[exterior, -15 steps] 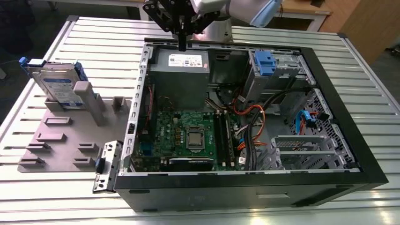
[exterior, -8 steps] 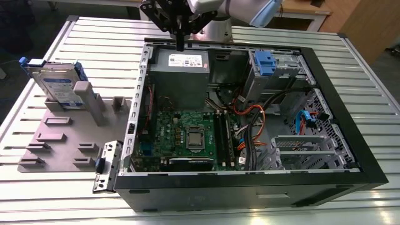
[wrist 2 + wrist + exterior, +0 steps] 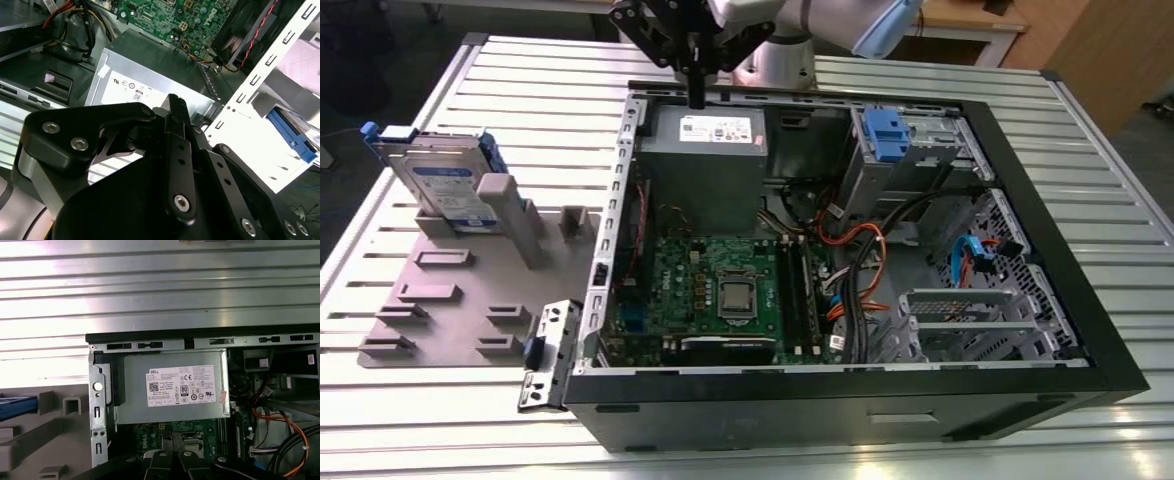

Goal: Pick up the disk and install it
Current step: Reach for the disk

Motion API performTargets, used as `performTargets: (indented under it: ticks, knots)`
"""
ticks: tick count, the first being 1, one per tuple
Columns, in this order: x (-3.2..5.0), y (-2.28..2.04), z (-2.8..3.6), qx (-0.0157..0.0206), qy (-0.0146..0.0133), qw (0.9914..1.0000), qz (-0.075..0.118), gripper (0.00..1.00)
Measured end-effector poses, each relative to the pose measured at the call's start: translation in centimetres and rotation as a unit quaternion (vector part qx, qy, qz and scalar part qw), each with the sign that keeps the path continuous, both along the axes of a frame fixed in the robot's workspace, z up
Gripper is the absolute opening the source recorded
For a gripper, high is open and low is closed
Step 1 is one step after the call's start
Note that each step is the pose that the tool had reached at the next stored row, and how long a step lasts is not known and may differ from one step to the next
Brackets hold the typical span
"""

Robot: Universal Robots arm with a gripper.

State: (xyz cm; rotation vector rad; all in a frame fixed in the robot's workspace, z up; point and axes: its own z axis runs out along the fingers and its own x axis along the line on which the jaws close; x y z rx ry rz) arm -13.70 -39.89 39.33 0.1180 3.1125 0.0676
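Note:
The disk, silver-grey with a white-and-blue label and a blue carrier frame, stands on edge in a grey fixture at the exterior view's left, outside the computer case. Its blue frame shows in the second wrist view and in the first wrist view. My gripper hangs over the far edge of the open case, above the power supply, well away from the disk. Its black fingers are pressed together with nothing between them.
The open black computer case lies on a slatted metal table. Inside are a grey power-supply box, a green motherboard, cables and a metal drive cage with a blue latch. A loose bracket lies beside the case.

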Motion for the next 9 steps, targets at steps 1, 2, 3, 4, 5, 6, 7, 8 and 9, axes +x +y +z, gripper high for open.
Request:
performTargets:
  ticks: [1, 2, 3, 4, 5, 6, 7, 8, 9]
  knots:
    - [-0.07, 0.0, 0.0, 0.0, 0.0, 1.0, 0.0, 0.11]
    - [-0.16, 0.0, 0.0, 0.0, 0.0, 1.0, 0.0, 0.11]
    - [-0.24, 0.0, 0.0, 0.0, 0.0, 1.0, 0.0, 0.11]
    - [-0.3, 0.0, 0.0, 0.0, 0.0, 1.0, 0.0, 0.11]
    - [-0.37, 0.0, 0.0, 0.0, 0.0, 1.0, 0.0, 0.11]
    - [-0.44, 0.0, 0.0, 0.0, 0.0, 1.0, 0.0, 0.11]
    - [-0.52, 0.0, 0.0, 0.0, 0.0, 1.0, 0.0, 0.11]
    - [-0.59, 0.0, 0.0, 0.0, 0.0, 1.0, 0.0, 0.11]
    - [-0.67, 0.0, 0.0, 0.0, 0.0, 1.0, 0.0, 0.11]
